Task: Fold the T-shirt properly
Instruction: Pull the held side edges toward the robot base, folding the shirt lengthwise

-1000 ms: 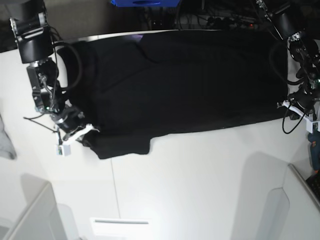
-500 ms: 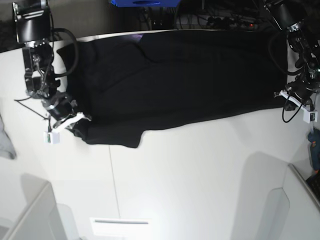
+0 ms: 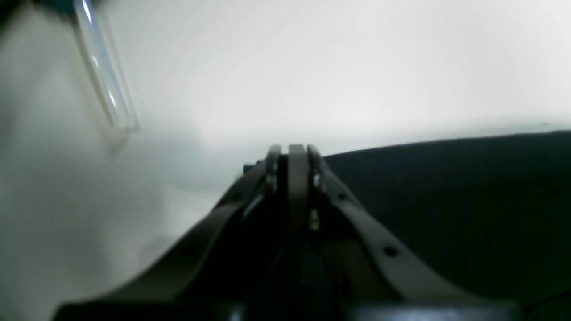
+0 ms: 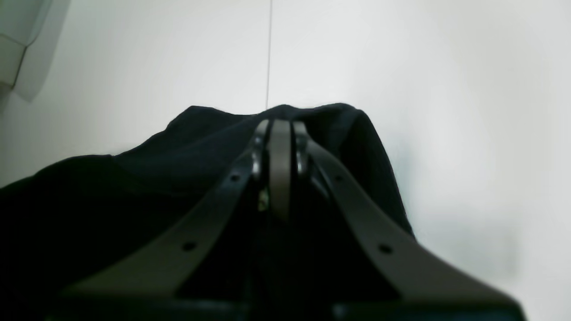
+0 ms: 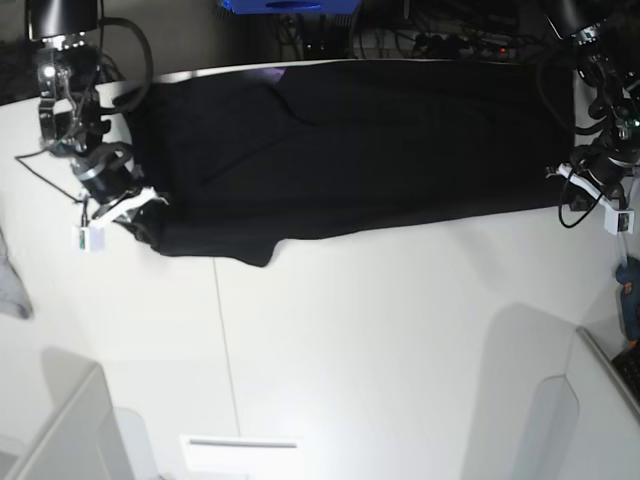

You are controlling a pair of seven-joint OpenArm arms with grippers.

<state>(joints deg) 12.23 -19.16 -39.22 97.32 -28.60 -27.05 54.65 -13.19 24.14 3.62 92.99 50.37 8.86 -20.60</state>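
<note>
The black T-shirt point(image 5: 350, 150) lies spread across the far half of the white table point(image 5: 380, 330), plain side up. On the base view's left, my right gripper point(image 5: 140, 212) is shut on the shirt's near-left corner. In the right wrist view the cloth point(image 4: 134, 187) bunches around the closed right gripper point(image 4: 281, 127). At the table's right side my left gripper point(image 5: 572, 192) is shut on the shirt's near-right corner. The left wrist view shows that left gripper point(image 3: 290, 151) closed at the edge of the dark cloth point(image 3: 446, 200).
A small light-grey cloth point(image 5: 10, 285) lies at the left edge. White boxes stand at the near left point(image 5: 70, 430) and near right point(image 5: 600, 400). A blue item point(image 5: 290, 5) and cables sit behind the table. A clear tube point(image 3: 105, 76) shows in the left wrist view.
Both grippers have moved toward the far side of the table, dragging the shirt's near edge with them. The strip of cloth on the table has grown narrower.
</note>
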